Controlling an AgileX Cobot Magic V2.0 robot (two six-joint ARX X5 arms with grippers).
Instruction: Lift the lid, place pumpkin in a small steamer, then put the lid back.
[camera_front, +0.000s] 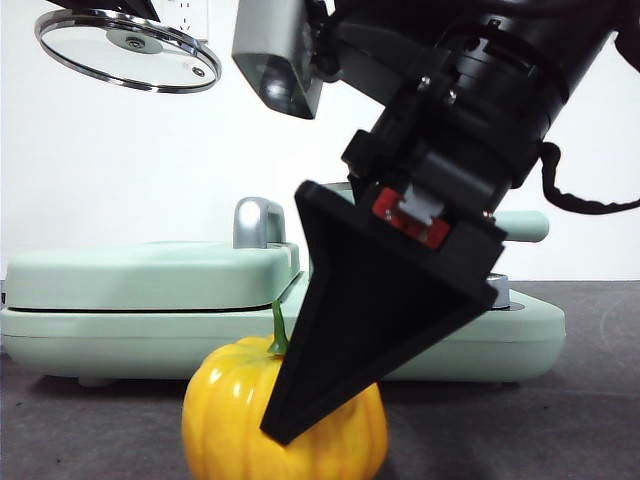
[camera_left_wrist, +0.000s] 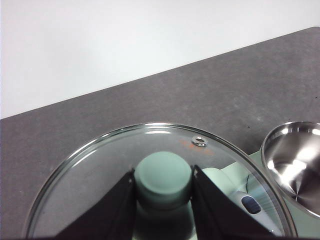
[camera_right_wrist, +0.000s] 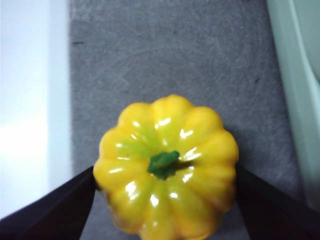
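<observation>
The left gripper is closed on the mint-green knob of the lid, one black jaw pressed to each side of the knob, and holds the lid in the air, well above the desk; in the front view the lid hangs high at the upper left, tilted, its steel rim shining and the glass clear; through the glass the left wrist view shows the dark grey desk, and beside the lid's rim the open small steamer, its polished steel inside bare; the steamer stands on the flat mint-green appliance base, which lies across the back of the desk in the front view, with a silver knob rising from it; the pumpkin sits upright on the desk near its front edge, in front of the appliance base and apart from it, its green stem pointing up; the right gripper is lowered around the pumpkin with its jaws spread wide, one on each side, both at or very near the yellow skin; whether they actually press on it cannot be told; in the front view the nearer jaw of this gripper covers part of the pumpkin, which rests on the desk.
</observation>
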